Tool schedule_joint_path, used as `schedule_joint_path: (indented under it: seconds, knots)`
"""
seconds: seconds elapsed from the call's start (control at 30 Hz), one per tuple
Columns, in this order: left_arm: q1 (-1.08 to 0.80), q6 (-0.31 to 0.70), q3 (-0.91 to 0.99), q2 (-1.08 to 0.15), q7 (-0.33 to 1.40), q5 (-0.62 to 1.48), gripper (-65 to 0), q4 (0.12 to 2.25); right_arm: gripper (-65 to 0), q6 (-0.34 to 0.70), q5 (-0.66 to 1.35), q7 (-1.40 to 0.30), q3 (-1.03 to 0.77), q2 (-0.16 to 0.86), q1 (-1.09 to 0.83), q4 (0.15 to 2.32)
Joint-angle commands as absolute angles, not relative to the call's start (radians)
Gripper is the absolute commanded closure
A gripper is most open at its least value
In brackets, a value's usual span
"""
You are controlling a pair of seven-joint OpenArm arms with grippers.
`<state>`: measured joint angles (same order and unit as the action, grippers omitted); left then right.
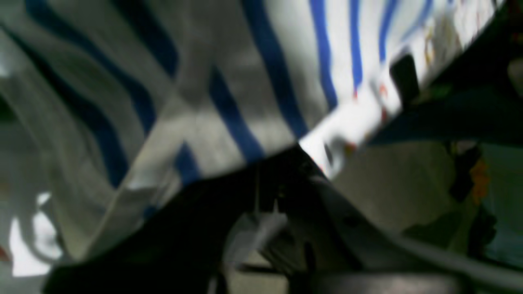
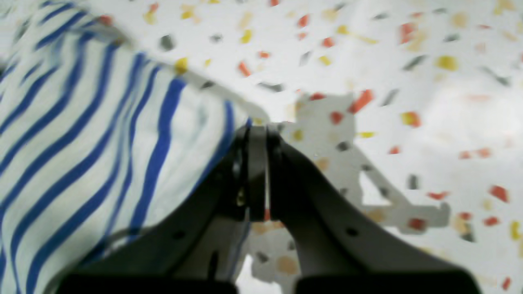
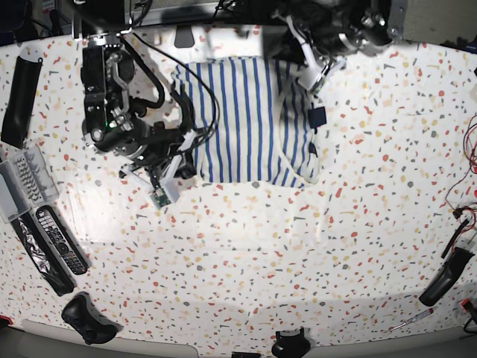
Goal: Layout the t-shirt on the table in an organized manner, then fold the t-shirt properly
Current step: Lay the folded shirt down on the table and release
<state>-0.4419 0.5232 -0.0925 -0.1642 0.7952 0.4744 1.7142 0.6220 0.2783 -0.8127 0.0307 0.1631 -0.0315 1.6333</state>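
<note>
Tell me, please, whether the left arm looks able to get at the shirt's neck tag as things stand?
Probably yes: the left gripper already pinches the t-shirt just above the dark tag, with nothing between them, though it would have to let go first.

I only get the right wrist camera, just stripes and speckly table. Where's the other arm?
Observer: The left end effector is at the t-shirt's far corner, across the shirt from yours.
Operator: Is it open?
Observer: Shut. Its own camera shows striped cloth hanging right at its tip, too blurry to confirm a grip.
Operator: Is the shirt flat?
Observer: Mostly. The side near that arm looks folded over, with a small dark tag at its edge.
</note>
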Motion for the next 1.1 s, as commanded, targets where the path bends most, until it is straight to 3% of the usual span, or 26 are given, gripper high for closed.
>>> schedule_joint_path:
  seconds: [0.0, 0.13, 0.33, 0.73, 0.87, 1.07]
  knots:
    - [-0.417, 0.506, -0.088, -0.173, 0.784, 0.465, 0.0, 1.715, 0.0, 0.637, 0.295, -0.801, 0.028, 0.166, -0.028, 1.651]
    - [-0.343, 0.456, -0.05, -0.2, 0.783, 0.408, 0.0, 1.698, 0.0, 0.637, 0.292, -0.799, 0.028, 0.166, -0.073, 1.676]
    - [-0.256, 0.455, 0.073, -0.24, 0.762, 0.412, 0.0, 1.698, 0.0, 0.666, 0.331, -0.786, 0.053, 0.166, -0.167, 1.768]
    - [-0.228, 0.455, 0.117, -0.259, 0.701, 0.411, 0.0, 1.698, 0.0, 0.628, 0.345, -0.786, 0.289, 0.163, -0.225, 1.802]
    - [-0.24, 0.399, 0.132, -0.305, 0.668, 0.429, 0.0, 1.706, 0.0, 0.6, 0.284, -0.77, 0.245, 0.163, -0.268, 1.886]
    - [-0.369, 0.37, 0.255, -0.344, 0.597, 0.506, 0.0, 1.781, 0.0, 0.594, 0.31, -0.775, 0.013, 0.163, -0.403, 2.055]
